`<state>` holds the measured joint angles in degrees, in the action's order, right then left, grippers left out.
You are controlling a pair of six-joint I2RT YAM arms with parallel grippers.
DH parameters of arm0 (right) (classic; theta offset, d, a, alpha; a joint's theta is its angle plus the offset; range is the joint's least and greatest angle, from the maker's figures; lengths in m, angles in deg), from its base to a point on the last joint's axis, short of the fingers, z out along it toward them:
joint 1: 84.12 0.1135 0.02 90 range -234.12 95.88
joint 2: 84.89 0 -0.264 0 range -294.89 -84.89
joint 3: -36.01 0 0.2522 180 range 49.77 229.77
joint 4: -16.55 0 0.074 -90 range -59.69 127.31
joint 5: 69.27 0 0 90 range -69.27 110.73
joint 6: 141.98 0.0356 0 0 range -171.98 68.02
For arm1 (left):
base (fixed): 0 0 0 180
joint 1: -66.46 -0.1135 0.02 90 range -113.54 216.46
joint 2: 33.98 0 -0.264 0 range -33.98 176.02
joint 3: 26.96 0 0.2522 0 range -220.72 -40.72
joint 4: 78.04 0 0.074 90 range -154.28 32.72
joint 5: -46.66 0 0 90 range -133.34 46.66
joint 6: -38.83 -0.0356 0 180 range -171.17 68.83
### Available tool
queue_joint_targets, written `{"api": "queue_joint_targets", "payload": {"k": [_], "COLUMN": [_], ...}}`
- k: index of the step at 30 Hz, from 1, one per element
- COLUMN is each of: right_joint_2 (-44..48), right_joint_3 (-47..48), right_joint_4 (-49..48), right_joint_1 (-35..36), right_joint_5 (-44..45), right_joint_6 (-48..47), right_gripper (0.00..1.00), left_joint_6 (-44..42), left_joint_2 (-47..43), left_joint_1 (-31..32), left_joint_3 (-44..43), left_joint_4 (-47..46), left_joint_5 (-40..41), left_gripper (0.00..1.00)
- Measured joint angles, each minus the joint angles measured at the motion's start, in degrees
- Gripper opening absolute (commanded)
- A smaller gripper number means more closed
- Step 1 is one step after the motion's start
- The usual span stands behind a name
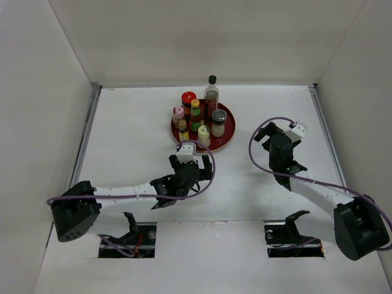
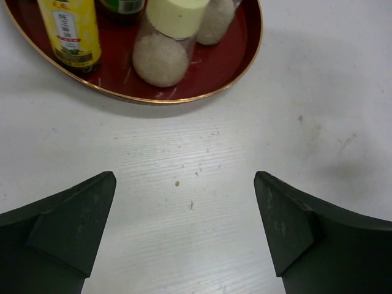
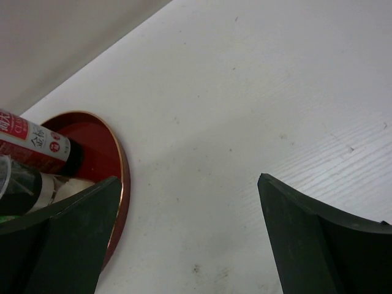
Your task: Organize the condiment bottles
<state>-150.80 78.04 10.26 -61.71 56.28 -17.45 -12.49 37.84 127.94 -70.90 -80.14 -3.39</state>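
Seven condiment bottles stand together on a round red plate (image 1: 228,122) at the back middle: the tall black-capped one (image 1: 212,93), red cap (image 1: 188,98), pink cap (image 1: 178,113), orange cap (image 1: 195,113), grey cap (image 1: 218,121), cream cap (image 1: 203,135) and a small yellow one (image 1: 183,131). My left gripper (image 1: 191,160) is open and empty, just short of the plate's near rim. In the left wrist view it (image 2: 184,184) faces the cream-capped jar (image 2: 168,37) and the yellow-labelled bottle (image 2: 67,30). My right gripper (image 1: 268,133) is open and empty, to the right of the plate; its view (image 3: 187,184) shows the plate's rim (image 3: 122,165) and a red-labelled bottle (image 3: 37,147).
White walls close in the table on the left, back and right. Two slots in the near edge hold black hooks (image 1: 130,222) (image 1: 293,222). Purple cables loop off both arms (image 1: 254,138).
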Motion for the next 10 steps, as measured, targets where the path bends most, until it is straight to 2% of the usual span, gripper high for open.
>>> {"api": "queue_joint_targets", "payload": {"k": [10], "right_joint_2": [-0.55], "right_joint_3": [-0.04], "right_joint_4": [-1.2], "right_joint_1": [-0.74], "right_joint_5": [-4.07], "right_joint_6": [2.05], "right_gripper": [1.0], "left_joint_6": [-0.37], "left_joint_2": [1.77], "left_joint_1": [9.4], "left_joint_3": [-2.6], "left_joint_4": [3.48], "left_joint_5": [4.02], "left_gripper": [1.0]}}
